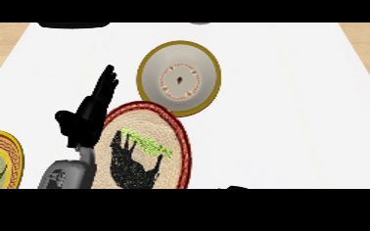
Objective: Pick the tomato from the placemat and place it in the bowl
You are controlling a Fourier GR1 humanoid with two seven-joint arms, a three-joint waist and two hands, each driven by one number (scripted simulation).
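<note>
A round woven placemat [148, 149] with a red rim lies at the lower middle, printed with a black animal and a green mark. No tomato shows on it or anywhere else in the head view. Just beyond it stands the bowl [179, 78], cream inside with a gold rim and a dotted ring at its bottom, holding nothing. My left hand [88, 117] is at the placemat's left edge, open, fingers straight and pointing up. A small black sliver at the lower edge is all that shows of my right hand [235, 187].
A yellow-rimmed plate [10, 159] pokes in at the left edge. A dark object [72, 24] sits at the counter's far left edge. The white counter [289, 117] stretches out to the right.
</note>
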